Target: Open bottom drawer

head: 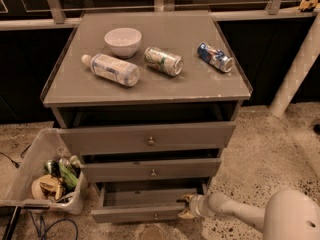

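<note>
The grey cabinet has three drawers. The bottom drawer (135, 213) is the narrowest; it stands pulled out, its plain grey inside showing, with a small round knob (155, 216) at the centre of its front. My gripper (185, 207) is at the drawer's right front corner, on the end of the white arm (235, 211) that comes in from the lower right. The middle drawer (150, 170) and the top drawer (147, 138) are slightly out too.
On the cabinet top (200, 84) lie a white bowl (123, 41), a plastic bottle (111, 69), a green can (163, 61) and a blue can (215, 57). A clear bin (42, 174) with rubbish stands at the left. A white post (295, 69) leans at the right.
</note>
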### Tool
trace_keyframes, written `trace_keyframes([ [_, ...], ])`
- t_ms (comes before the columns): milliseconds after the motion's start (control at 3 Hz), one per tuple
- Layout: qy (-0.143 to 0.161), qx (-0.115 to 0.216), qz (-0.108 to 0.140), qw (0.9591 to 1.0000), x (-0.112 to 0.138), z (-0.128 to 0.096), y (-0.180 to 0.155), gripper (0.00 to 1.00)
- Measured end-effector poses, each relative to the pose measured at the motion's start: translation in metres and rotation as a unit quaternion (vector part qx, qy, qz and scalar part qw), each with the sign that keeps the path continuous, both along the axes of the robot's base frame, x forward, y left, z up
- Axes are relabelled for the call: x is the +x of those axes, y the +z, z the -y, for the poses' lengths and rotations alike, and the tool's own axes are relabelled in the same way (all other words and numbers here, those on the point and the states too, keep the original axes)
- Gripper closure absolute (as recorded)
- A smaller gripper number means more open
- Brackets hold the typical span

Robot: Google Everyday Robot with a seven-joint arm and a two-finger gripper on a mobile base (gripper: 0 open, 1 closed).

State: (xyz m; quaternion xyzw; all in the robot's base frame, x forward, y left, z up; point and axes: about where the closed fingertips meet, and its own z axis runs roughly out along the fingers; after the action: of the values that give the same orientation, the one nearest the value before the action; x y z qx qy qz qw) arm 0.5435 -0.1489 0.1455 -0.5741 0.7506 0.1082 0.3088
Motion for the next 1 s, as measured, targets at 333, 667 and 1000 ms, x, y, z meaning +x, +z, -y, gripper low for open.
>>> trace_keyframes([
  [333, -0.002, 0.002, -0.001, 1.0000, -0.0071, -0.0003, -0.0007, 1.00],
  [667, -0.002, 0.002, -0.001, 1.0000, -0.0071, -0.0003, 0.0011, 1.00],
  [1000, -0.002, 0.002, -0.001, 1.0000, -0.0071, -0.0003, 0.0011, 0.82],
])
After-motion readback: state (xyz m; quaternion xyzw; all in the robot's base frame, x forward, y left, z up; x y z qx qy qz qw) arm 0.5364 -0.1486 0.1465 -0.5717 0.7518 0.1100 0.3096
